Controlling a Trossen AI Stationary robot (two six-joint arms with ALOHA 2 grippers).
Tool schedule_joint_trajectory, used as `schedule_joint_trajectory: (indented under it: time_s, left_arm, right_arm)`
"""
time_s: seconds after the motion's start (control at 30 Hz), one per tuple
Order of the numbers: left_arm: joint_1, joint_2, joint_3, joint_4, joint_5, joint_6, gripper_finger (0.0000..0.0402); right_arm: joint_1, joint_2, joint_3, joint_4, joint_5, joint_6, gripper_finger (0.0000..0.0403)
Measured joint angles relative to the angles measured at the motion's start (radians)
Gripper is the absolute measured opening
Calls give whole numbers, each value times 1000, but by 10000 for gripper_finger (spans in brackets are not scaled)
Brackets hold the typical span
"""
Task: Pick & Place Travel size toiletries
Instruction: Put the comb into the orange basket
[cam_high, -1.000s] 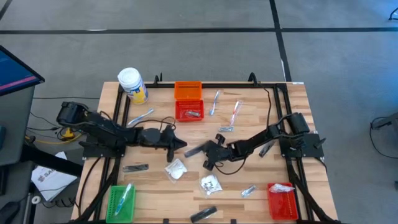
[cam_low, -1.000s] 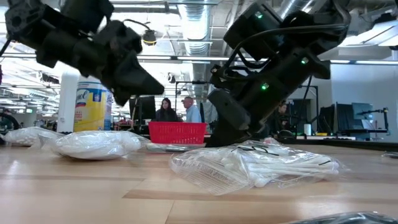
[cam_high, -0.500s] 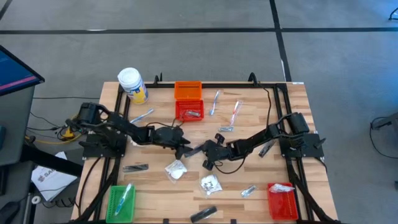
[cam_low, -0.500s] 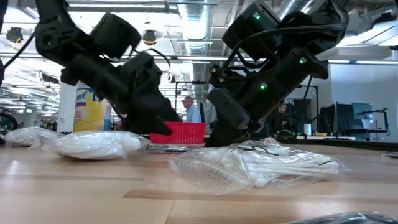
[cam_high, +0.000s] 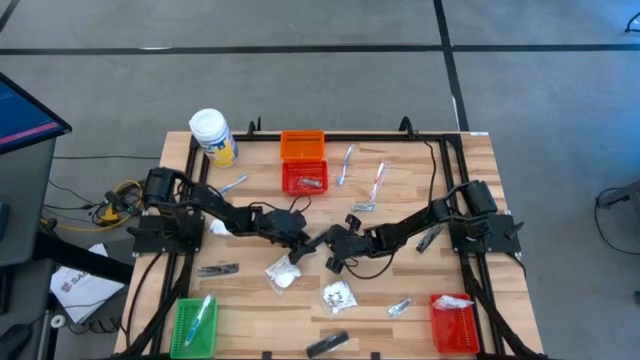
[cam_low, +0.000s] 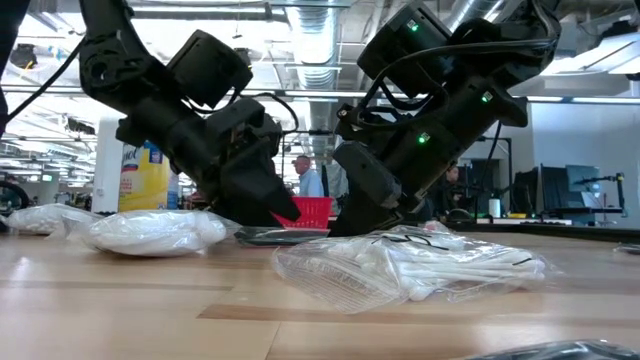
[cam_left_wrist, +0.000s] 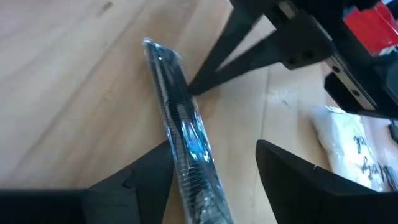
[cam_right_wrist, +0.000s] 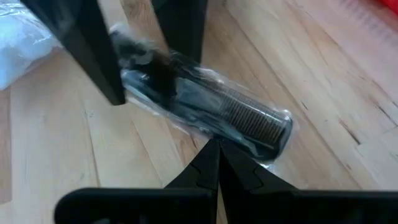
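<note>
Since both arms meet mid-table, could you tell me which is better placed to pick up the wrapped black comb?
Left: its tool is open astride the comb. The right tool is shut beside it.

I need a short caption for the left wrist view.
Open left claw straddles a wrapped black comb on the wooden table.

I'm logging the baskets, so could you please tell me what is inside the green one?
The green basket holds one clear-wrapped stick with a blue part; anything beneath it is hidden.
</note>
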Motion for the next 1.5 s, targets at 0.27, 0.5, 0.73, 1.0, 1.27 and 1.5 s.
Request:
schedule_joint_trajectory:
  time_s: [0.27,0.5,0.73,1.0,1.27,1.5]
  left_arm:
    - [0,1,10,0,-2,27,188]
    - [-18,8,43,-12,-10,53,145]
    - [-18,8,45,-73,-70,80,102]
    - [-18,8,45,-72,-71,81,94]
    - [-18,8,45,-74,-73,80,92]
    - [-18,5,101,-212,-105,94,24]
  right_arm:
    - [-1,0,-3,15,0,0,0]
    - [-6,1,-2,22,-3,0,0]
    - [-6,2,-2,22,-2,0,0]
    - [-6,2,-2,22,0,0,0]
    - [-6,2,-2,24,3,0,0]
    - [-6,2,-2,42,5,-12,0]
